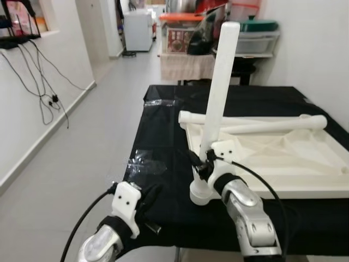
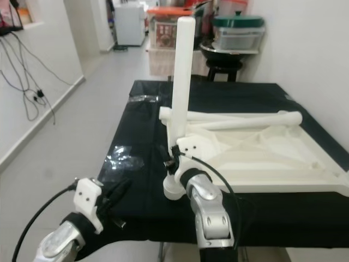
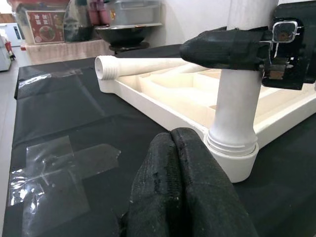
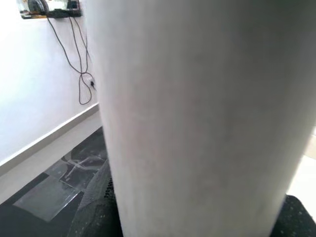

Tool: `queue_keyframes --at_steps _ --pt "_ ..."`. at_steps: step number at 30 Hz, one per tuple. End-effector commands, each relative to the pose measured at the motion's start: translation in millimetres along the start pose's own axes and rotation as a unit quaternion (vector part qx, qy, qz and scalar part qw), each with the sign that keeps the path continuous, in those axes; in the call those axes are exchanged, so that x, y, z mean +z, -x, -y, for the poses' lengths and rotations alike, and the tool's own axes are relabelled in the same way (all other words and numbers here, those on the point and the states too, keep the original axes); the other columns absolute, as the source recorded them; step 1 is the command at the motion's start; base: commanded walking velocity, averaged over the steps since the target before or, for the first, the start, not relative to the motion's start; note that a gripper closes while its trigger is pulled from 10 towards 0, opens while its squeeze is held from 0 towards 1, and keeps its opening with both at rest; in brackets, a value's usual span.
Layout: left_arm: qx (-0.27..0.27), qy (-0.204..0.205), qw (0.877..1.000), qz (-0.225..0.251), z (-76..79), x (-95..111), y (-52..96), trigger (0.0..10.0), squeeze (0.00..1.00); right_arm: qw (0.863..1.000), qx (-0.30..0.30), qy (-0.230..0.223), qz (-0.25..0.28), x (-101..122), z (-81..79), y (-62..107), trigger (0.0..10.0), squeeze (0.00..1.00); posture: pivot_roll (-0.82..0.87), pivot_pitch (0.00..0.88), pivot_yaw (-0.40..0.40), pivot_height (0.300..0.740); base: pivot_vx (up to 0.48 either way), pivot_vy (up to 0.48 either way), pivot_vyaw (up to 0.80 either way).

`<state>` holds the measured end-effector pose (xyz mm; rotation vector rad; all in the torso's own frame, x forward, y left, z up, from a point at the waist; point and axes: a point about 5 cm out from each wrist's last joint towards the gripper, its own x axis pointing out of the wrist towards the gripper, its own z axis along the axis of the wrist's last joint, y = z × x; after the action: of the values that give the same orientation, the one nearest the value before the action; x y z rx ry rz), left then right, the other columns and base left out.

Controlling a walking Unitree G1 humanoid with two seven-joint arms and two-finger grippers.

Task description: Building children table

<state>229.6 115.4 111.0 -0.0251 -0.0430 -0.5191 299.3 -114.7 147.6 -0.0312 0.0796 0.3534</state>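
A white children's tabletop [image 1: 305,164] lies upside down on the black-covered table [image 1: 163,131]. One white leg [image 1: 218,93] stands upright in the near-left corner socket [image 1: 200,194], tilted slightly. My right gripper [image 1: 205,164] is shut on this leg low down, just above the socket; the right wrist view has the leg [image 4: 197,108] very close. A second white leg [image 1: 262,124] lies across the far side of the tabletop. My left gripper [image 1: 148,197] hovers at the table's front edge, left of the socket, its fingers [image 3: 173,168] pressed together and holding nothing.
Patches of clear tape [image 1: 144,161] stick to the black cloth left of the tabletop. Storage boxes [image 1: 182,33] and a stool [image 2: 223,65] stand behind the table. Cables [image 1: 46,93] hang on the left wall, with open floor [image 1: 82,158] beside the table.
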Motion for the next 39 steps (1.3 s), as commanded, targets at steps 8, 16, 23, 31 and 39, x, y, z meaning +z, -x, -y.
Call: queue_keyframes --at_steps 8,16,23,31,39 --pt "-0.003 0.006 1.000 -0.008 -1.7 -1.5 -0.4 10.0 0.00 0.987 0.151 -0.029 -0.042 -9.0 -19.2 -1.1 10.0 1.00 0.03 0.000 -0.011 0.740 0.000 0.000 0.00" --pt "-0.001 0.000 1.000 -0.008 -0.6 -2.5 -1.1 10.0 0.00 0.937 0.343 0.063 -0.011 16.0 9.8 -24.1 10.0 0.00 0.05 0.000 -0.024 0.740 0.000 0.000 0.00" --pt "-0.011 0.000 1.000 -0.012 5.8 -4.0 4.3 10.0 0.00 0.931 0.360 0.037 -0.040 14.9 28.3 -38.3 10.0 0.00 0.07 0.000 -0.032 0.740 0.000 0.000 0.00" --pt "-0.025 0.001 1.000 -0.017 14.4 -4.7 10.6 10.0 0.00 0.935 0.351 0.001 -0.046 10.5 52.1 -46.4 0.0 0.00 0.08 0.000 -0.034 0.740 0.000 0.000 0.00" --pt "-0.025 0.004 0.999 -0.022 16.4 -5.9 14.8 10.0 0.00 0.941 0.337 -0.001 -0.040 -5.9 58.6 -28.8 0.0 0.00 0.07 0.000 -0.035 0.740 0.000 0.000 0.00"
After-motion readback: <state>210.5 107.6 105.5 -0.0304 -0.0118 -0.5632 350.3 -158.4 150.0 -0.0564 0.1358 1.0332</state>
